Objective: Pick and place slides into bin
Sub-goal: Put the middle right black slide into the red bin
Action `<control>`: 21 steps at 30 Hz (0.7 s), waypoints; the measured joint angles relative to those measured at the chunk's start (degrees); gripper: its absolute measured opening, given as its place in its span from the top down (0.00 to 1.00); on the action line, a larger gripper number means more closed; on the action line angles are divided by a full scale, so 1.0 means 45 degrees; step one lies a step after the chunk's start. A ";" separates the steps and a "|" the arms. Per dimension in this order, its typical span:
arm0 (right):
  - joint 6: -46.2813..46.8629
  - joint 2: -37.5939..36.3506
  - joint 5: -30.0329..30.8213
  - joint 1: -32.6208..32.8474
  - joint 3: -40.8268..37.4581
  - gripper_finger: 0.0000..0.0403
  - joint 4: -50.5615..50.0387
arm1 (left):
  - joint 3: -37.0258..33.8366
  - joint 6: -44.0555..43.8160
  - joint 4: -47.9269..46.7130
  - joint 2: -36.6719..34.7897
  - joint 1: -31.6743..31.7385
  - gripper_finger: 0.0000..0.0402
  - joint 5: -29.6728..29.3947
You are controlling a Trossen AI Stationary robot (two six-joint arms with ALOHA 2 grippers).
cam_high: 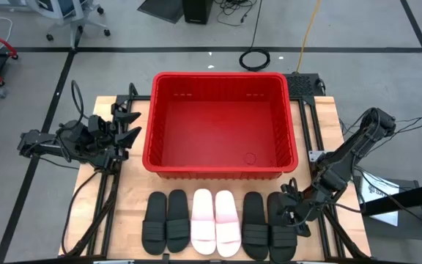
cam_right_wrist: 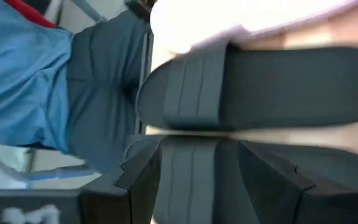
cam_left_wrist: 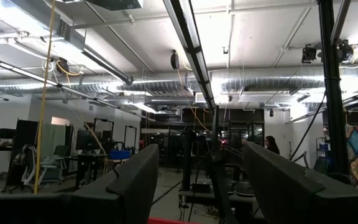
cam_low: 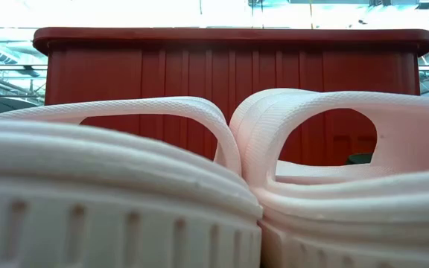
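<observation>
A coiled black cable (cam_high: 255,59) lies on the grey floor (cam_high: 357,29)

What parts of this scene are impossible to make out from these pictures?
- Low view: the pale slides fill the frame, hiding the black slides and both arms.
- Low view: the bin shows only its wall; its inside is hidden.
- High view: the right end effector over the rightmost black slide is too small to judge contact.

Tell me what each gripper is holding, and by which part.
Nothing is held. The right gripper is open, its fingers hovering above the rightmost black slide. The left gripper is open beside the bin.
</observation>
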 joint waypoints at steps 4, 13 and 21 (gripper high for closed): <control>0.0745 -0.0004 -0.0915 0.0005 -0.1132 0.50 0.1097 | 0.0000 -0.0018 0.0000 0.0000 0.0000 0.40 0.0000; 0.2333 -0.0002 -0.1977 0.0002 -0.3282 0.50 0.4076 | 0.0000 -0.0056 -0.0010 0.0000 0.0000 0.40 -0.0002; 0.3230 0.0005 -0.2321 0.0005 -0.4525 0.50 0.5370 | 0.0000 -0.0065 -0.0015 0.0000 0.0000 0.40 -0.0005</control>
